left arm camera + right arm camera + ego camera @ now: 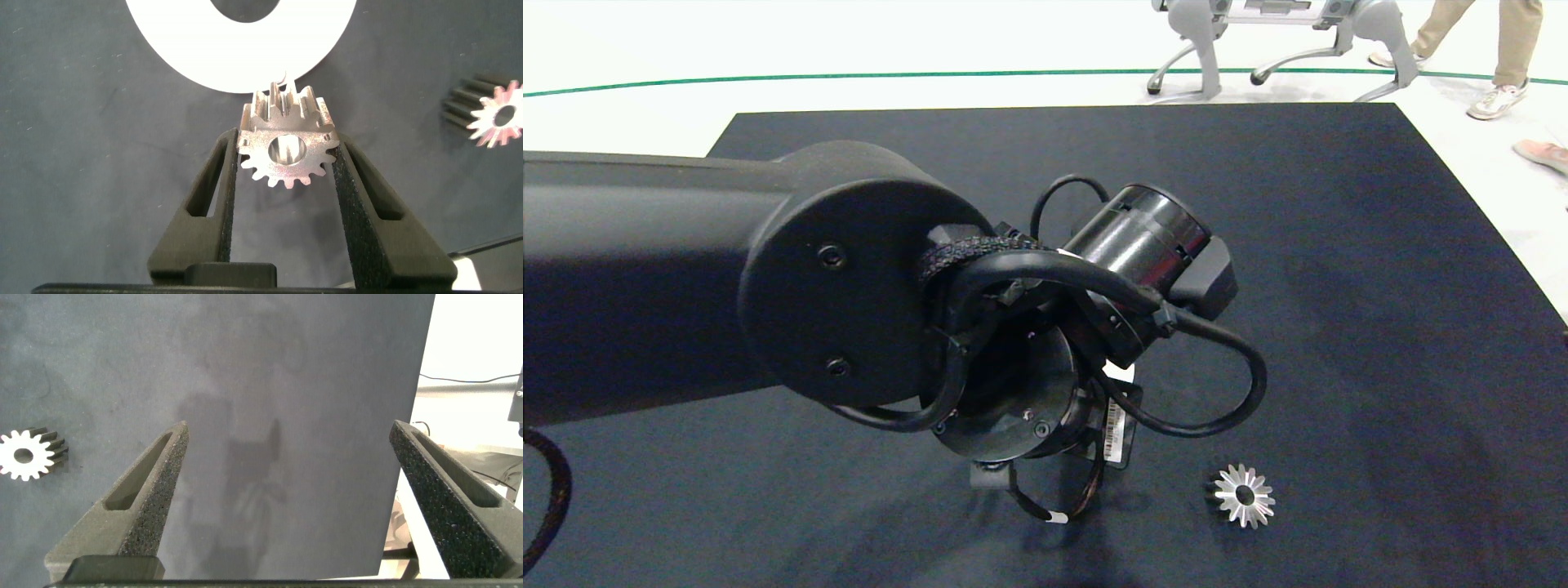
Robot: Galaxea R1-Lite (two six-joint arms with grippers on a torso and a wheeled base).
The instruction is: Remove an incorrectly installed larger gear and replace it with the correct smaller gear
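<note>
My left gripper [286, 144] is shut on the smaller gear [286, 157], a silver spur gear with blunt teeth, gripped at its sides and held just above the dark mat. Right beside it is a flat white disc [188, 57] with a round hole. The larger gear [1244, 495] [500, 114], star-toothed and shiny, lies loose on the mat to the right of that gripper. In the head view my left arm [849, 278] covers its own fingers and the held gear. My right gripper [290, 429] hangs open over bare mat, with the same loose star-toothed gear [29, 453] lying off to one side.
The dark mat [1339, 245] covers the table, with white floor past its edges. Beyond the far edge stand a legged robot [1201, 49] and a person's legs [1503, 49], with a shoe [1539, 151] to the right.
</note>
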